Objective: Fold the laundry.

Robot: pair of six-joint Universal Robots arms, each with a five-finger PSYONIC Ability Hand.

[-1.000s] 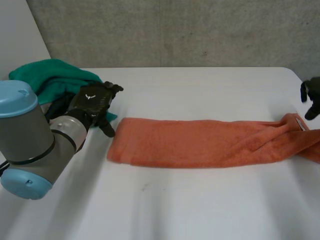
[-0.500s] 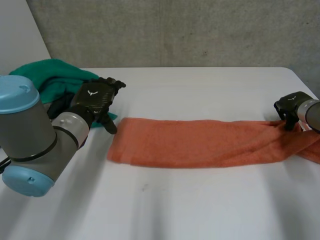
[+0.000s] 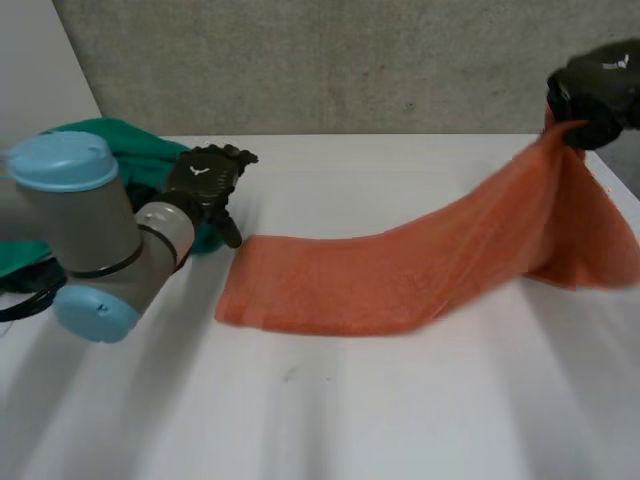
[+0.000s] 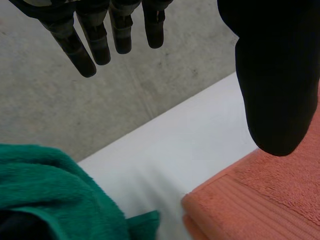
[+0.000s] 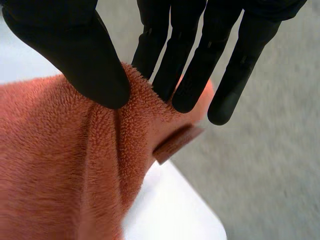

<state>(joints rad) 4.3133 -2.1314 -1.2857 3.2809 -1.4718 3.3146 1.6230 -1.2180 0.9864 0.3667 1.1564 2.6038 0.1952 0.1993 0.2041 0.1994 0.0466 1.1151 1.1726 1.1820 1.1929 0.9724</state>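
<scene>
While the crumpled green terry towel (image 3: 140, 140) lies at the left of the white counter (image 3: 400, 400), the left robot hand (image 3: 205, 178) hovers just beside it with fingers spread, holding nothing. The long orange terry towel (image 3: 340, 285) lies flat near that hand, and its right end is raised above the counter, pinched between thumb and fingers of the right robot hand (image 3: 597, 92).

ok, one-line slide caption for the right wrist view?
Right hand pinches one end of the orange towel between thumb and fingers, above the white table edge.
</scene>
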